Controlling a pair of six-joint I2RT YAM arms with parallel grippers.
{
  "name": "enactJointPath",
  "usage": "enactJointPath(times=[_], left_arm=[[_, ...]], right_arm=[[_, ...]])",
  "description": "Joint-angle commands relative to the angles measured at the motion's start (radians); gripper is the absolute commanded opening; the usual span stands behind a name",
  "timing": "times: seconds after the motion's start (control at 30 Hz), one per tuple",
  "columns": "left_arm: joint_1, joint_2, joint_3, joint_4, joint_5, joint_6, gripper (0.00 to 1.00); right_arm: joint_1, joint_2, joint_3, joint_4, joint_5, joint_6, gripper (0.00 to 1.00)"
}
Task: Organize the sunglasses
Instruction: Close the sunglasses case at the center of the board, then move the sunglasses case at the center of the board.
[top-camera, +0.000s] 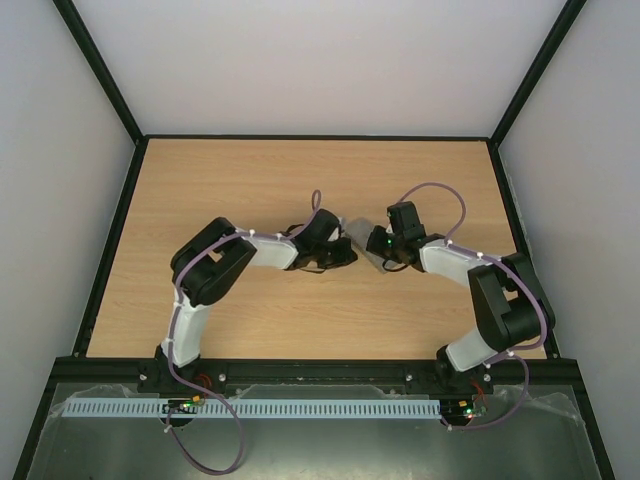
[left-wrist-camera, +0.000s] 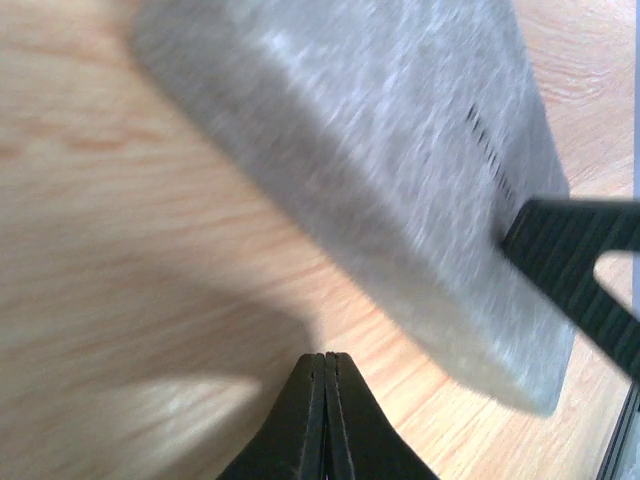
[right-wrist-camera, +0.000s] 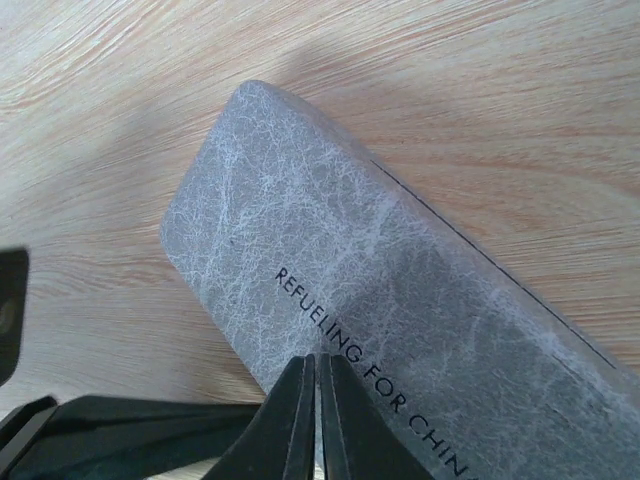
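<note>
1. Left gripper (left-wrist-camera: 323, 362): bottom centre of the left wrist view. Fingers pressed flat together with nothing between them. It sits low over the wood, just beside the case.
2. Right gripper (right-wrist-camera: 316, 366): bottom centre of the right wrist view. Fingers likewise closed tight and empty, their tips over the near edge of the case. Whether they touch it cannot be told.
3. Grey hard case (right-wrist-camera: 330, 260): crackled finish, printed "REFUELING FOR CHINA…". It lies flat and diagonal at mid-table between the two grippers, with the lid shut and the seam line closed along its upper right side.
4. Sunglasses: not visible in any view. Probably inside the shut case, though nothing here confirms it.
5. Wooden table (top-camera: 300, 180): fills the middle and upper part of the top view.

Status, as a judgement: stowing and closing look done. What remains is at most a final nudge of the case and pulling both arms back.
</note>
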Motion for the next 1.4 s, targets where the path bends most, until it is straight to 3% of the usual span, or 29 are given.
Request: enactJointPath(times=[0.0, 0.17, 0.37, 0.57, 0.77, 1.37], left_arm=[[0.015, -0.046, -0.135, -0.111, -0.059, -0.004, 0.02], [0.031, -0.179, -0.272, -0.119, -0.080, 0.003, 0.04], [0.077, -0.397, -0.383, -0.206, -0.128, 0.048, 0.21], [0.113, -0.577, -0.447, -0.297, -0.160, 0.075, 0.23], [0.171, -0.695, -0.519, -0.319, -0.155, 0.083, 0.24], [0.236, -0.770, -0.579, -0.329, -0.136, 0.096, 0.24]], right_arm=[[0.002, 0.017, -0.014, -0.082, 0.024, 0.003, 0.07], [-0.006, -0.075, 0.026, -0.183, 0.093, -0.006, 0.20], [-0.097, -0.174, -0.024, -0.300, 0.218, 0.028, 0.30], [-0.140, -0.230, -0.113, -0.270, 0.243, 0.085, 0.25], [-0.141, -0.149, -0.117, -0.211, 0.188, 0.097, 0.24], [-0.141, 0.118, 0.104, -0.157, 0.177, 0.083, 0.23]])
